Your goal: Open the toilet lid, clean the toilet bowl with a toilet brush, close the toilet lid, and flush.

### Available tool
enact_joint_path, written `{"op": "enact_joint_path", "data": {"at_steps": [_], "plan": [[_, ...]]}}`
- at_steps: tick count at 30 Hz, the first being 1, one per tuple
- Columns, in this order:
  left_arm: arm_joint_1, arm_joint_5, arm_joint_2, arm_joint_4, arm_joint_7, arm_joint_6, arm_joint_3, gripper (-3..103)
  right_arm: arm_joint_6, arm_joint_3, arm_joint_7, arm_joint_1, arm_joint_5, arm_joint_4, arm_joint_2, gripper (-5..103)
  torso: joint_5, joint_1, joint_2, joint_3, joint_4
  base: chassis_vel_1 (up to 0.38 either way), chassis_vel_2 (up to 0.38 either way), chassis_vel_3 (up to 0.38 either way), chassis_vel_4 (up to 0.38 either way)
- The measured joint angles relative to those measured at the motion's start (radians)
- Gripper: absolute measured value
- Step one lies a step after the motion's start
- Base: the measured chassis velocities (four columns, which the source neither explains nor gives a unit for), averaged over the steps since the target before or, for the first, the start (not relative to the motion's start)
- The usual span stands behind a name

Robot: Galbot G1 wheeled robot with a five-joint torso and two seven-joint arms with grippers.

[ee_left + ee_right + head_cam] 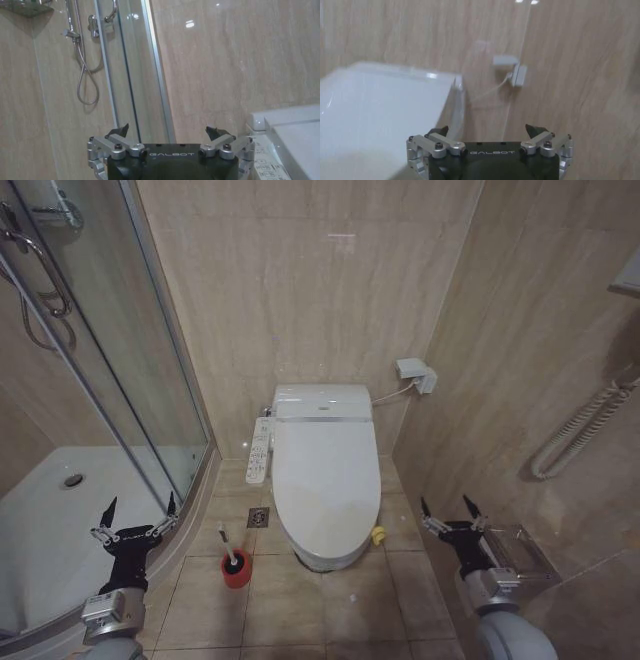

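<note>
The toilet lid (325, 470) is down flat over the toilet bowl (322, 558), glossy white, in the middle of the head view. A white button panel (260, 450) runs along the bowl's left side. The toilet brush (226, 542) stands with its thin pale handle up in a red cup (237, 570) on the floor left of the bowl. My left gripper (140, 508) hangs open to the left of the brush, empty. My right gripper (448, 507) is open and empty to the right of the bowl. The lid (375, 112) lies beside the right gripper (489, 131). The left gripper (169, 131) faces the wall.
A curved glass shower enclosure (130, 380) with a white tray (50, 520) fills the left. A floor drain (258, 517) sits beside the bowl. A small yellow object (378, 535) lies at the bowl's right. A tiled wall with a paper holder (520, 550) stands close on the right.
</note>
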Motion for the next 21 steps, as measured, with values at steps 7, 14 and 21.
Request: {"op": "enact_joint_path", "data": {"at_steps": [7,14,21], "plan": [[0.0,0.0,0.0,0.0,0.0,0.0,0.0,100,0.02,-0.064,-0.004,0.045,-0.013,-0.127,-0.022,100,0.0002,0.0,0.0,0.0,0.0002,0.0,0.0,0.0,0.0],[0.0,0.0,0.0,0.0,0.0,0.0,0.0,100,0.038,-0.122,-0.003,0.09,-0.051,-0.231,-0.029,100,0.0,0.0,0.0,0.0,0.0002,0.0,0.0,0.0,0.0],[0.0,0.0,0.0,0.0,0.0,0.0,0.0,100,0.048,-0.15,-0.004,0.11,-0.088,-0.277,-0.007,100,0.0,0.0,0.0,0.0,0.0,0.0,0.0,0.0,0.0]]}}
